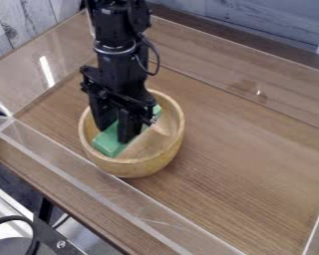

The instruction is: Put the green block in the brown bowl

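Observation:
The brown bowl point(159, 157) stands on the wooden table, left of middle. Inside it the green block point(111, 142) lies tilted, its lower end on the bowl's floor and its middle between the black fingers. My gripper point(127, 129) points straight down into the bowl and is shut on the block's middle. The fingers hide the middle of the block. A small bit of green shows to the right of the fingers.
Clear plastic walls point(69, 169) fence the wooden tabletop point(242, 149) at the front and left. The arm's black column point(116, 40) rises above the bowl. A grey plank wall stands at the back.

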{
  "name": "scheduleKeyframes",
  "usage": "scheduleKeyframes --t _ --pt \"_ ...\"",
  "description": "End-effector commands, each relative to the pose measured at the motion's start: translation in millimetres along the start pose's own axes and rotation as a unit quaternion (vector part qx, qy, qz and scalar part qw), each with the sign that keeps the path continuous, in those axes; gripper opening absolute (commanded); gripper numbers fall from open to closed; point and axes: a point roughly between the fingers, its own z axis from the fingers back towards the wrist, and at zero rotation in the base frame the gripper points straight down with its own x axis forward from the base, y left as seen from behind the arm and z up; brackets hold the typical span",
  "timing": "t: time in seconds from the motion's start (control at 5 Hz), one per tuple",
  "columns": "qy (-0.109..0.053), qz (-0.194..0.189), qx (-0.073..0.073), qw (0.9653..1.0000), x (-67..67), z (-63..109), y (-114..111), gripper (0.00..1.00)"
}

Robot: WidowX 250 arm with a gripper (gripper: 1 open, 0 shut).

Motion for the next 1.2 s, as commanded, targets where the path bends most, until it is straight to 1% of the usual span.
scheduleKeyframes --t 0.0,0.6,1.0 --pt "-0.020 0.001 0.005 0.9998 8.8 11.2 3.0 0.00" --pt "-0.015 0.004 0.001 0.9999 9.1 12.7 2.6 0.00" --pt "-0.015 0.006 0.001 0.9999 15.3 11.6 3.9 0.00"
